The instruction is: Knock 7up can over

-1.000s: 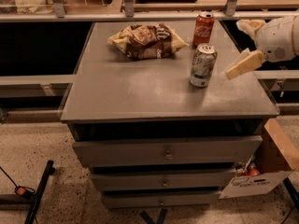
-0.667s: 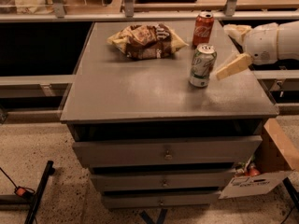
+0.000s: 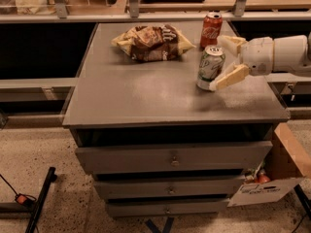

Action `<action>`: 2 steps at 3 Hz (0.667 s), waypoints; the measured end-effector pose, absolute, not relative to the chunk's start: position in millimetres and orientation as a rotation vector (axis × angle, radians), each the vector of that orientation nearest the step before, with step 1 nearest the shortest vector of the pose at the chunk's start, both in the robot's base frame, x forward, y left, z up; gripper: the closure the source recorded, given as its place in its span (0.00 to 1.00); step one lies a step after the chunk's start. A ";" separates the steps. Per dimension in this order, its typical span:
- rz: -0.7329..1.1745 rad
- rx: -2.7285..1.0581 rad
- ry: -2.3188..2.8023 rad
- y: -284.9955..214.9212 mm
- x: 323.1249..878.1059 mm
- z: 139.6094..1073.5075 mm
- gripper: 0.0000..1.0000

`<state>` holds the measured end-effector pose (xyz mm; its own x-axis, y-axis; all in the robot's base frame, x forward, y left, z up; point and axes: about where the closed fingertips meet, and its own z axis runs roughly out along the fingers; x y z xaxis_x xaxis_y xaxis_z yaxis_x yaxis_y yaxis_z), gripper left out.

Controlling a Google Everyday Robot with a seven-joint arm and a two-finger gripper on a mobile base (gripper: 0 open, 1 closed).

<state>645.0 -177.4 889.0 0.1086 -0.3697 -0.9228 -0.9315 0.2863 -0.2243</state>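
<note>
The 7up can (image 3: 209, 68), pale green and white with a silver top, stands on the right part of the grey cabinet top (image 3: 146, 93), about upright. My gripper (image 3: 219, 63) reaches in from the right edge at can height. It is open. Its near finger (image 3: 232, 76) lies against the can's lower right side. Its far finger (image 3: 231, 42) is behind the can's top. The can sits in the mouth of the open jaws.
A red Coca-Cola can (image 3: 211, 29) stands just behind the 7up can. A brown and yellow chip bag (image 3: 151, 42) lies at the back centre. Drawers (image 3: 171, 159) are below the top. A cardboard box (image 3: 286, 161) is on the floor at the right.
My gripper has moved left toward the 7up can, from beside it to touching its right side. The can has stayed in place.
</note>
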 end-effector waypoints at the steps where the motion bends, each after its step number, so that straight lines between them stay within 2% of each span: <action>1: 0.715 -1.318 1.437 -165.9 629.5 879.8 0.19; 2: 0.804 -1.299 1.435 -156.6 619.9 866.2 0.42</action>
